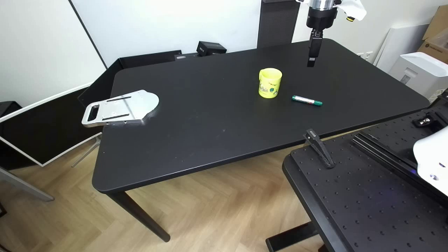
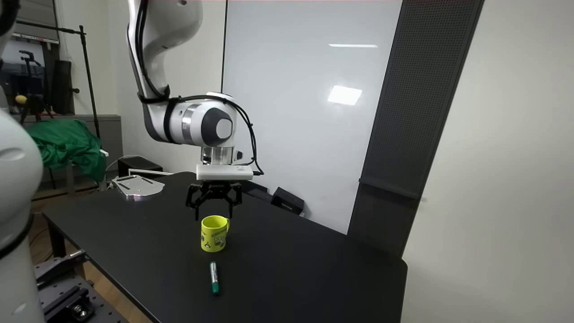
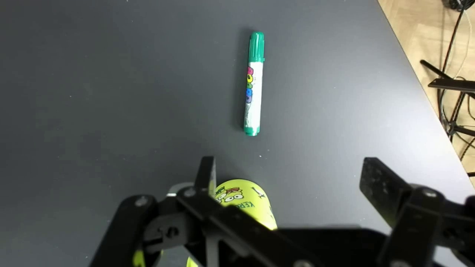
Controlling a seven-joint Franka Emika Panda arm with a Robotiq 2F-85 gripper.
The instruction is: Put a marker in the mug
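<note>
The marker point(image 1: 307, 100) is white with a green cap and a green end. It lies flat on the dark table, and also shows in an exterior view point(image 2: 214, 278) and in the wrist view point(image 3: 254, 83). The yellow mug point(image 1: 269, 83) stands upright near it, apart from it; it shows in an exterior view point(image 2: 214, 235) and partly in the wrist view point(image 3: 245, 198), where the gripper covers much of it. My gripper point(image 3: 289, 161) is wide open and empty. It hangs above the table near the mug, fingers down, in both exterior views point(image 1: 311, 63) point(image 2: 214, 216).
A flat silver-grey plate with a handle slot point(image 1: 140, 101) lies at the table's far end, and in an exterior view point(image 2: 141, 188). Black boxes point(image 1: 211, 48) sit by the whiteboard edge. A black perforated bench point(image 1: 336, 196) adjoins the table point(image 1: 196, 133).
</note>
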